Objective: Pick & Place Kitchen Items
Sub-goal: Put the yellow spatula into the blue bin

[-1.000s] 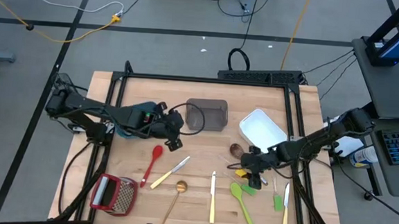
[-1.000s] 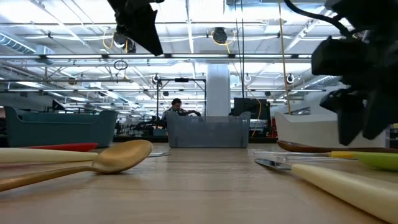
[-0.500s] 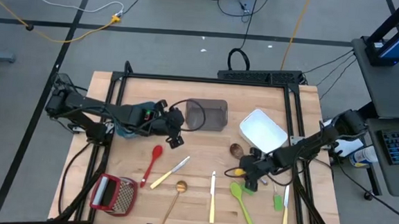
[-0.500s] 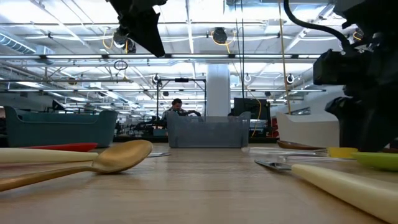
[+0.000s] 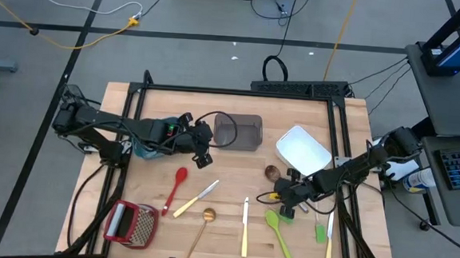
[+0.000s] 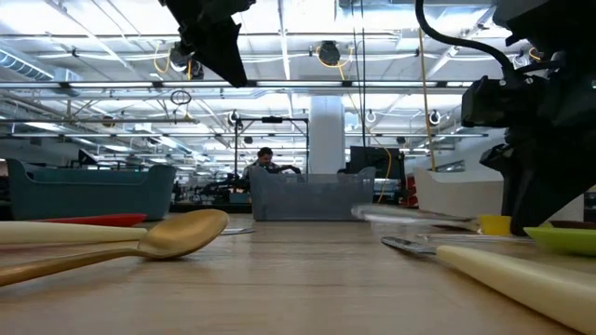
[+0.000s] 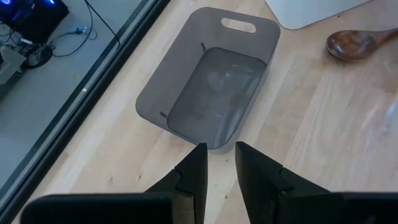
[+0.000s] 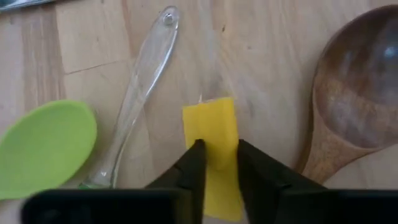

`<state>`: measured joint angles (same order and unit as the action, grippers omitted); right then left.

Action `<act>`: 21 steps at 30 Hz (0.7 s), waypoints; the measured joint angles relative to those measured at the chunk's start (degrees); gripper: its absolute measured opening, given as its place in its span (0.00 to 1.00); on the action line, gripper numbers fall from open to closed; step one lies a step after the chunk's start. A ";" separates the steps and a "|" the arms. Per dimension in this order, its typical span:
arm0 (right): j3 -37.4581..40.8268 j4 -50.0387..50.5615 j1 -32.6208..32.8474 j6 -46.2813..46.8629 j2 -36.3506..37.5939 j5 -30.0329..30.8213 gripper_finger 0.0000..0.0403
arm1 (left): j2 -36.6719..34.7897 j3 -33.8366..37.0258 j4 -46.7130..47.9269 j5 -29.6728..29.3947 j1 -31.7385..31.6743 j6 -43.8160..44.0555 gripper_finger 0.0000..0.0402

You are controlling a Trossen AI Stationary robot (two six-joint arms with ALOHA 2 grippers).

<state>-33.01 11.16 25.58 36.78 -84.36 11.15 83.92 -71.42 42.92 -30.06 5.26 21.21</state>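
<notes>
From above, the left gripper hangs over the table just beside the grey bin, with the teal bin under its arm; the right gripper is down among the utensils, near the wooden spoon and below the white bin. A red spatula, a cream-handled knife, a gold spoon, a second knife, a green spoon and a red-framed grater lie along the front. At table height, the gold spoon fills the foreground, the grey bin stands behind it, and a person shows far off. The left wrist camera shows its fingers slightly apart with nothing between them, at the edge of the grey bin. The right wrist camera shows its fingers clamped on the yellow spatula, which is tilted with its handle off the wood between a clear-handled utensil beside the green spoon and the wooden spoon.
</notes>
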 joint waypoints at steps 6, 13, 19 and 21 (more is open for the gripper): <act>0.02 -1.23 0.00 -0.99 0.76 -0.81 0.05 | 0.00 0.00 -0.42 0.02 0.02 -0.11 0.22; 0.43 -9.91 -0.15 -9.80 4.78 2.76 0.06 | 2.37 0.00 -7.89 6.21 0.71 -0.33 0.22; 0.31 -18.73 -3.19 -14.98 4.47 4.85 0.06 | 8.48 0.03 -19.04 17.46 0.98 -9.03 0.22; 0.28 -19.97 -4.14 -16.02 4.50 4.95 0.06 | 10.48 0.06 -22.28 20.75 0.98 -12.51 0.22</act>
<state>-32.73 -8.81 21.45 20.75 -79.85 16.10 94.39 -71.36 20.64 -9.31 6.24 8.70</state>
